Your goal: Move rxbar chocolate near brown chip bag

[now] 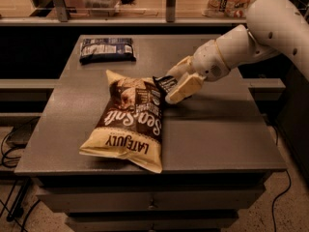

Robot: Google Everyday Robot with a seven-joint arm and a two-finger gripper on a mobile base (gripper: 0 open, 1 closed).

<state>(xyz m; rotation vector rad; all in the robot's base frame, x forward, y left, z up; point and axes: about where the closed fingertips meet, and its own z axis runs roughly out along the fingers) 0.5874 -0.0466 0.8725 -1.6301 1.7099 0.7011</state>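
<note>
1. The gripper (169,88) is over the middle of the grey table (217,134).
2. Its two fingers are opening and are letting go of the rxbar chocolate (162,83).
3. The rxbar chocolate is small, flat and black. It sticks out to the left of the fingers.
4. The brown chip bag (128,122) lies flat on the table, on the near left side of the gripper.
5. The rxbar chocolate is right at the far right edge of the brown chip bag. I cannot tell if they touch.
6. The white arm (251,37) reaches in from the right.
7. A dark packet (107,49) with white print lies at the far left of the table, well apart from the gripper.
</note>
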